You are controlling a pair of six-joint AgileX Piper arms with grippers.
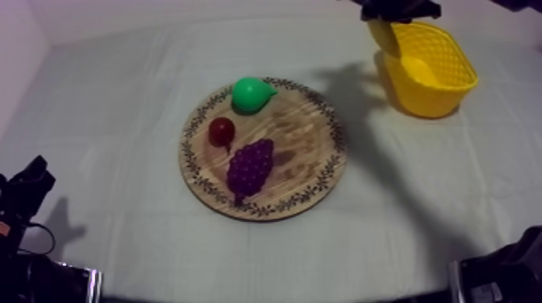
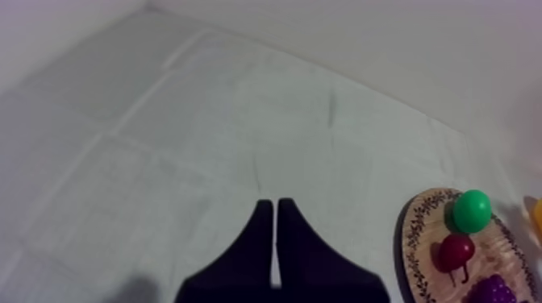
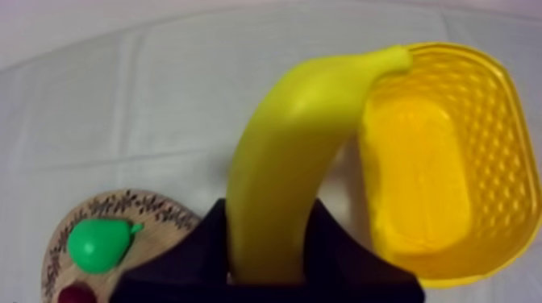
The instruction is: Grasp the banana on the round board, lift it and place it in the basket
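Note:
In the right wrist view my right gripper (image 3: 270, 222) is shut on the yellow banana (image 3: 298, 145), whose tip reaches over the left rim of the yellow basket (image 3: 484, 161). From above, the right gripper (image 1: 395, 11) hangs at the far right with the banana (image 1: 382, 36) at the left rim of the basket (image 1: 431, 72). The round wooden board (image 1: 306, 161) lies mid-table. My left gripper (image 2: 276, 234) is shut on nothing, a narrow wedge over bare cloth left of the board (image 2: 413, 242).
On the board lie a green pear (image 1: 252, 94), a small red fruit (image 1: 222, 130) and purple grapes (image 1: 250, 168). My left arm (image 1: 24, 193) rests at the near left edge. Open cloth surrounds the board.

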